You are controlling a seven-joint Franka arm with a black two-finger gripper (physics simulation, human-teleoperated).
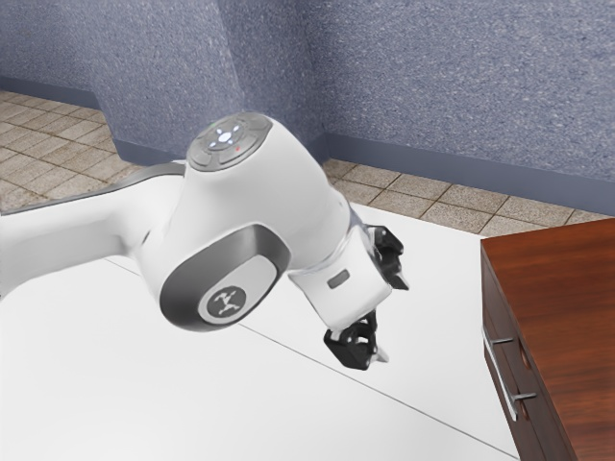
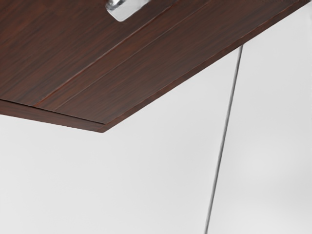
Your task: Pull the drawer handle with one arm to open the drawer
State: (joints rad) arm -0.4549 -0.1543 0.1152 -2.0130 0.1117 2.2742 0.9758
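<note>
The gripper hangs over the white table with its black fingers spread apart and nothing between them. It is well left of the metal drawer handle. The handle sits on the drawer of the dark wooden cabinet at the exterior view's right, and the drawer front appears flush with the cabinet.

This looks like a plain room indoors, maybe in a home. The walls are blue-grey and speckled, with a darker strip along the bottom. The floor has tan square tiles. A big white table stands in it, and on the table sits a dark brown wooden cabinet with a silver handle, like home furniture.
</note>
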